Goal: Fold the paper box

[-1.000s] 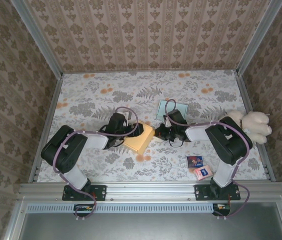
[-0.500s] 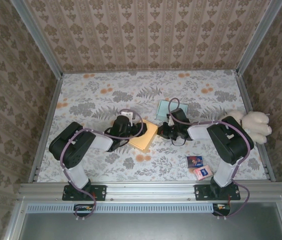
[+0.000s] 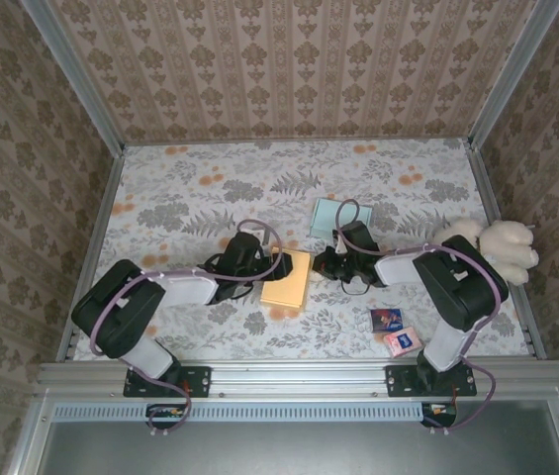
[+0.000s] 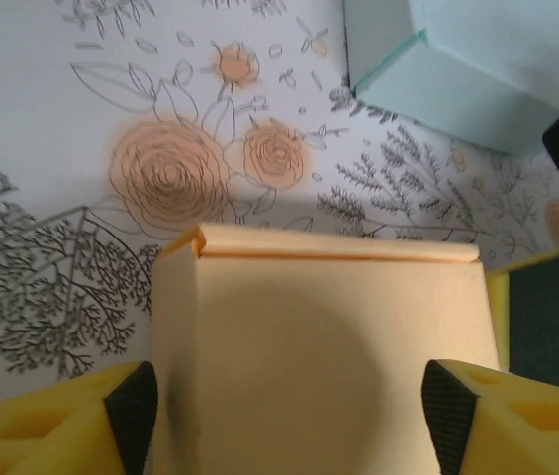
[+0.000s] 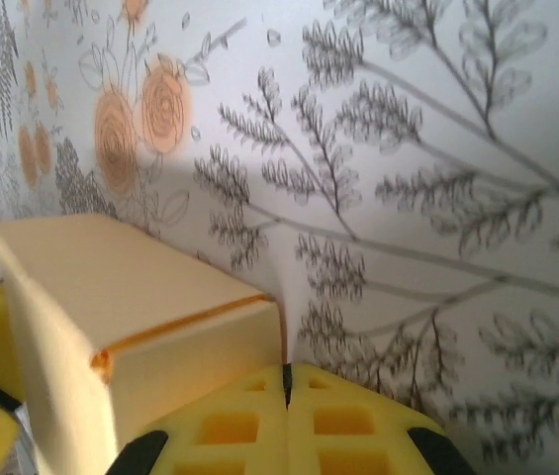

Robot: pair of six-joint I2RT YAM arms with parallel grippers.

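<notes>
Both arms are reaching inward, low over the flowered table (image 3: 210, 188). The left gripper (image 3: 262, 269) is straddling the box (image 3: 287, 280) with its jaws wide, and I cannot tell whether they are pressing. The right gripper (image 3: 321, 265), fingers closed together and holding nothing, is sitting just beside the box's right edge. The box is lying mid-table. Patterned walls (image 3: 289, 69) are enclosing it.
</notes>
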